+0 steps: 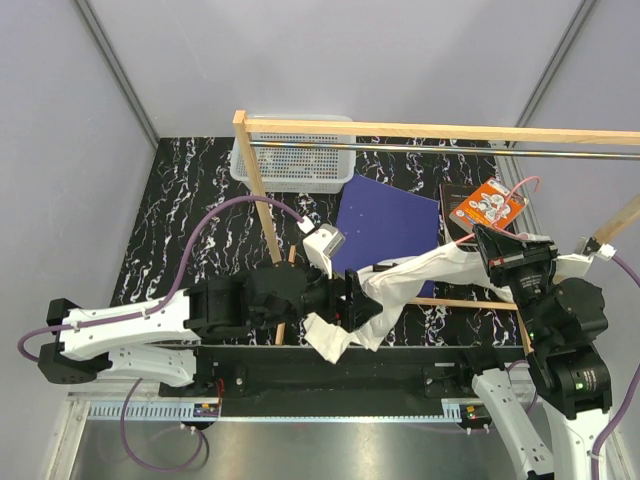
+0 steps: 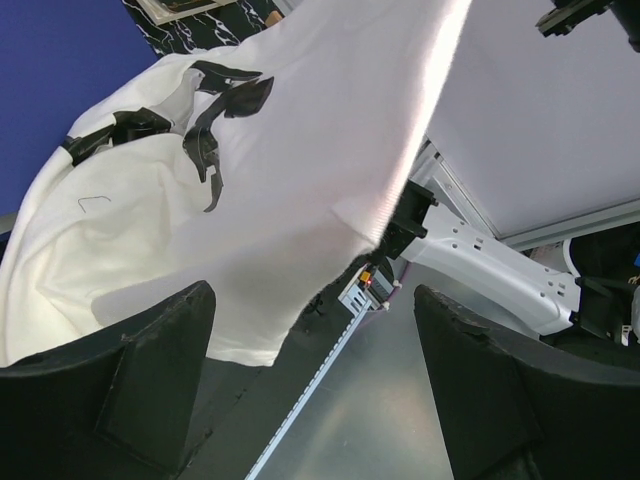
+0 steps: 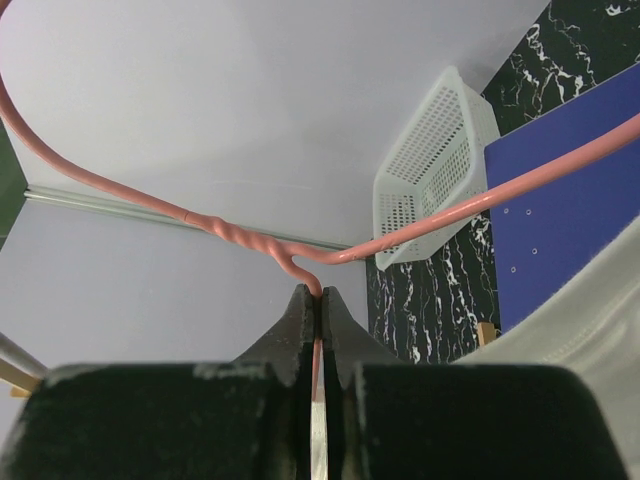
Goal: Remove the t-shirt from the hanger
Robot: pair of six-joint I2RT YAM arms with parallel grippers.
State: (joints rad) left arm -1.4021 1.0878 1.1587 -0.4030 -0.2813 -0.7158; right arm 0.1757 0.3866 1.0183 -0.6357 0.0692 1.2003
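Observation:
The white t-shirt (image 1: pixel 420 275) hangs stretched in the air between my two grippers, with one end drooping near the table's front edge. My right gripper (image 1: pixel 492 248) is shut on the thin pink hanger (image 3: pixel 400 235), pinching the wire just below its twisted neck; the hanger's hook (image 1: pixel 520 187) curves up behind it. A strip of shirt (image 3: pixel 590 320) shows at the lower right of the right wrist view. My left gripper (image 2: pixel 310 350) is wide open with nothing between its fingers (image 2: pixel 110 370). The shirt (image 2: pixel 250 170), with a dark print, hangs just beyond and above them.
A white mesh basket (image 1: pixel 295 160) stands at the back. A flat dark-blue sheet (image 1: pixel 390 220) lies mid-table, with an orange packet (image 1: pixel 487 203) to its right. A wooden frame (image 1: pixel 255 190) carries a metal rod (image 1: pixel 440 148) across the back. The metal rail (image 2: pixel 330 370) lies below.

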